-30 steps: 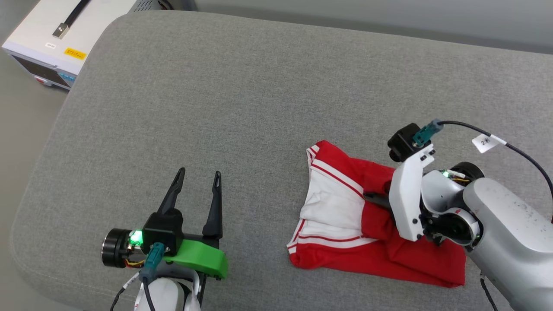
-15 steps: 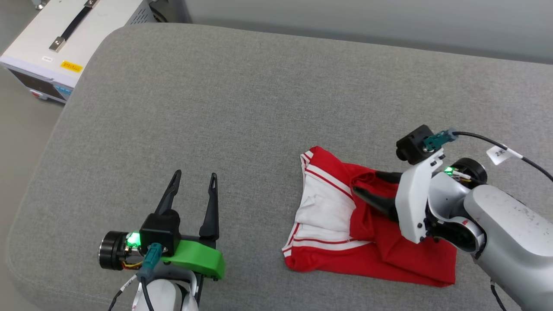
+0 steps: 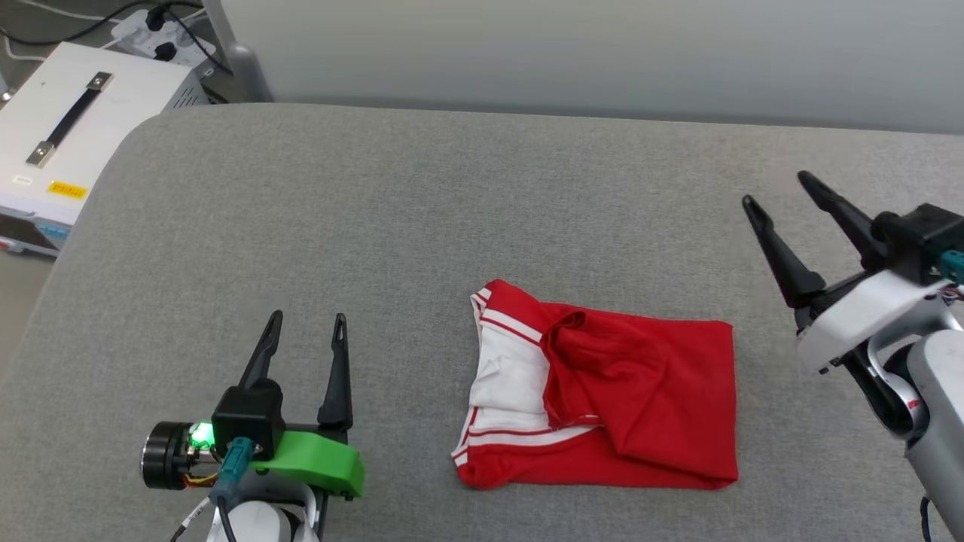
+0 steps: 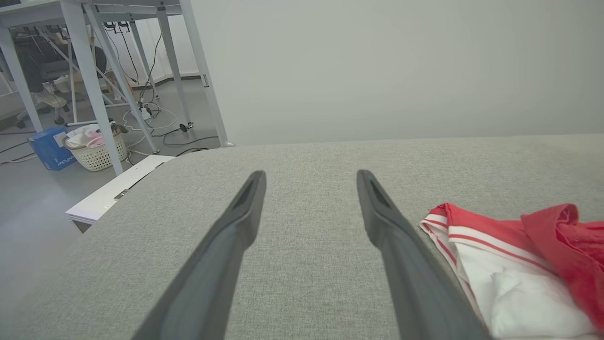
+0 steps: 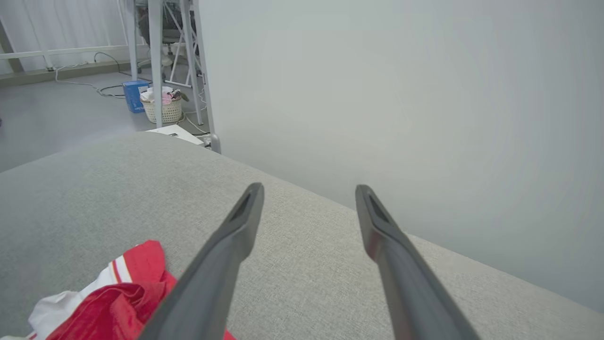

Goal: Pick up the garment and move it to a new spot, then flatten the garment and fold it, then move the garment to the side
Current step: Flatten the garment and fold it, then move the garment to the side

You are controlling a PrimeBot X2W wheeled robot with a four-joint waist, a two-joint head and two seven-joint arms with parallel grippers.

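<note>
Loosely folded at lower centre on the grey fabric cushion (image 3: 376, 226), the soft, light red-and-white jersey T-shirt (image 3: 640, 391) probably wants pinching at a layered edge; left gripper (image 3: 307, 320) and right gripper (image 3: 776, 188) both gape empty.

The grey fabric tabletop (image 3: 376, 226) is open across its far and left stretch — free passage. The folded garment (image 3: 640, 399) lies in the way, between the left claw (image 3: 307, 320) and the right claw (image 3: 776, 190), apart from both; a wall (image 3: 565, 60) closes the far edge.
</note>
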